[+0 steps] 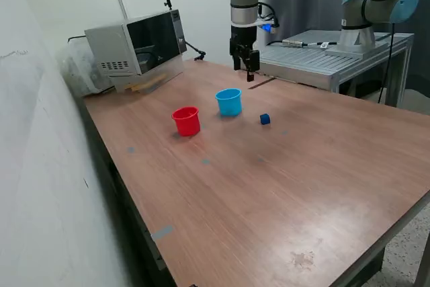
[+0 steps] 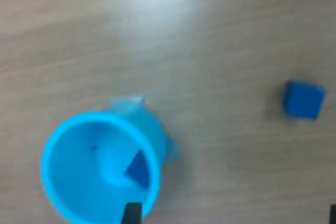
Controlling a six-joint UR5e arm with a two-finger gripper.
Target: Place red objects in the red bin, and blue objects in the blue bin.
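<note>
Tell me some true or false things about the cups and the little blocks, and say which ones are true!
1. A blue cube lies inside the blue cup. True.
2. The other blue cube sits on top of the microwave. False: it rests on the table, apart from the blue cup, on the exterior view's right of it.
3. The red cup stands upright on the table. True.
4. The gripper is holding a red cube. False: nothing shows between its jaws, and it hangs above the table behind the blue cup.
5. The red cup and blue cup are stacked. False: they stand side by side, apart.
</note>
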